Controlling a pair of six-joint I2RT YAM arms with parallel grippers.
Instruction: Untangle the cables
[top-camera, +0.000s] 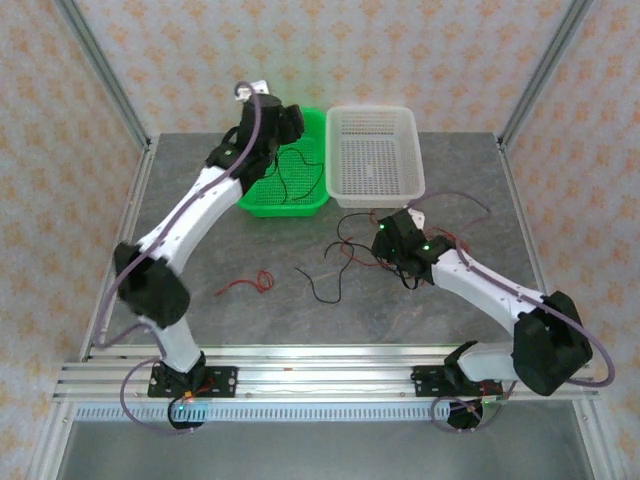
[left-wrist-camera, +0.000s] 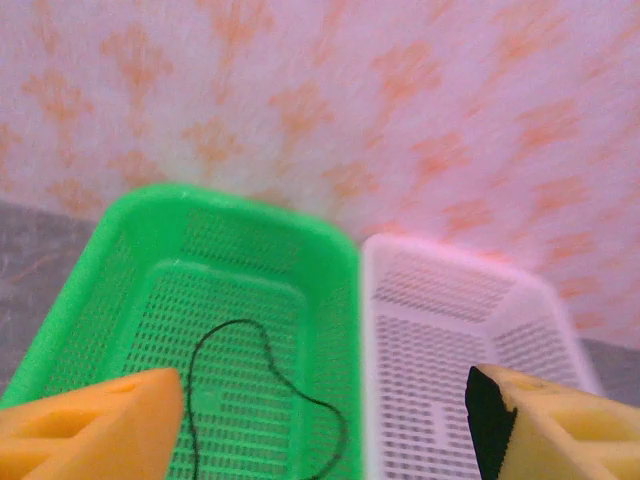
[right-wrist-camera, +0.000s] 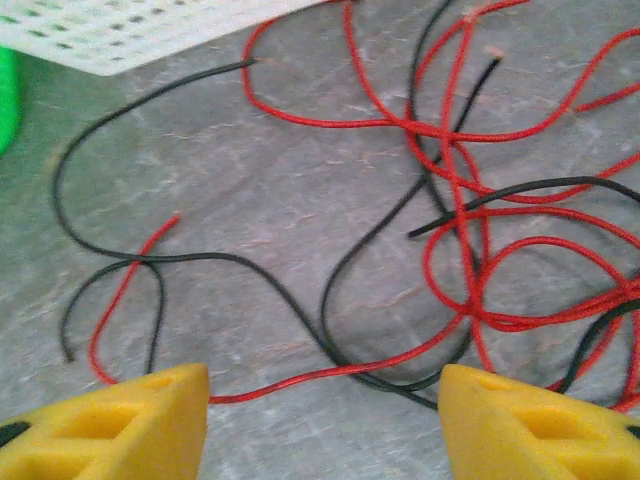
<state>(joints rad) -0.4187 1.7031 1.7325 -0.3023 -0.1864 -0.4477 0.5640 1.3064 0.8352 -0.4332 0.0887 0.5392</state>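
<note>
Broadly, the grey table (top-camera: 250, 330) carries everything, and the white basket (top-camera: 376, 196) at its far side marks the rest: the green basket (top-camera: 285, 206) stands just beside it on its left. The left gripper (left-wrist-camera: 325, 400) hangs above the green basket, left of the white basket, its yellow fingers (left-wrist-camera: 110, 420) wide apart and holding nothing. Below it one black cable (left-wrist-camera: 240, 322) lies curled on the green basket's floor. The right gripper (right-wrist-camera: 325, 400) sits low over the table just in front of the white basket's near rim, its jaws likewise spread and empty. The tangle (right-wrist-camera: 468, 290) of red and black cables sprawls on the table on the near side of the white basket, right under that gripper, so the right arm is plainly the nearer one and the left is well apart from the knot. In the right wrist view the dense crossing of red loops lies toward the finger at the right of that view, not midway, while a single red strand (right-wrist-camera: 300, 382) runs from finger to finger along the gap, not across it. I judge that a straight close here would catch little, so the coming move turns on shifting toward the knot or turning the wrist until a strand crosses the jaws. Smaller still, a loose red cable (top-camera: 262, 281) lies alone on the table, nearer than the white basket and to its left
</note>
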